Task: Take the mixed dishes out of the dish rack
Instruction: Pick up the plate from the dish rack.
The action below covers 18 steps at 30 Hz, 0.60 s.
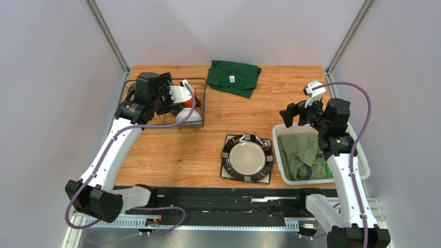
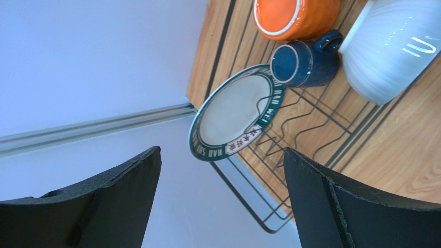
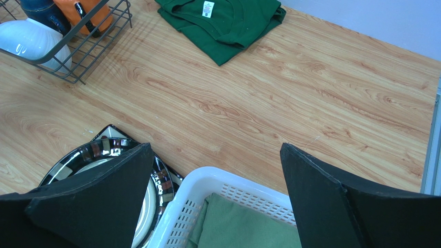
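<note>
We're over the dark wire dish rack [image 1: 196,88] at the wooden table's [image 1: 243,113] far-left corner, left hand [image 2: 221,152] spread wide. An orange mug [image 2: 295,15], dark blue mug [image 2: 305,62], white bowl [image 2: 388,46] and green-rimmed round plate [image 2: 235,116] sit inside. The right hand [image 3: 216,150], spread too, hovers by the white slatted basket [image 1: 362,165]. A round dark-rimmed plate [image 1: 247,158] lies on a square dark-edged plate between.

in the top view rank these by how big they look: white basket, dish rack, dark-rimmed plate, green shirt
1. white basket
2. dish rack
3. dark-rimmed plate and green shirt: these look about alike, so no order between them
</note>
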Tool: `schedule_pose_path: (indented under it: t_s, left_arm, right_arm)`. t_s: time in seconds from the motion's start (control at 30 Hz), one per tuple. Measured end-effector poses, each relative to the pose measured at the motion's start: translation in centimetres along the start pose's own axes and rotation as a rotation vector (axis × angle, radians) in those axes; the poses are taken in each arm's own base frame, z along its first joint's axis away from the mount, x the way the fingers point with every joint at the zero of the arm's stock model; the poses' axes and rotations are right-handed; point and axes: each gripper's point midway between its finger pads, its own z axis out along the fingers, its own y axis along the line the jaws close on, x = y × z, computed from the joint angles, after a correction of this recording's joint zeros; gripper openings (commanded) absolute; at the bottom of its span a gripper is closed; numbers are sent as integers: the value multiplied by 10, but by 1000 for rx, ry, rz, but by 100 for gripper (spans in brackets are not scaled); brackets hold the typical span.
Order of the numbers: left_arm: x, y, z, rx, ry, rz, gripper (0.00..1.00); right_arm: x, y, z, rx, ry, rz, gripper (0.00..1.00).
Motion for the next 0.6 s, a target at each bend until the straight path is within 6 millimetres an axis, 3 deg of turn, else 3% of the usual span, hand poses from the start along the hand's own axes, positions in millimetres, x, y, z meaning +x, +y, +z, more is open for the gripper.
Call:
schedule_pose_path:
  t_s: [0.23, 0.6]
  left_arm:
    - [7, 20, 5, -37, -16, 100, 95]
    - [42, 25, 57, 39, 93, 250, 95]
  right_arm:
    - [0, 0, 0, 0, 0, 0, 99]
    - [0, 0, 0, 0, 0, 0, 99]
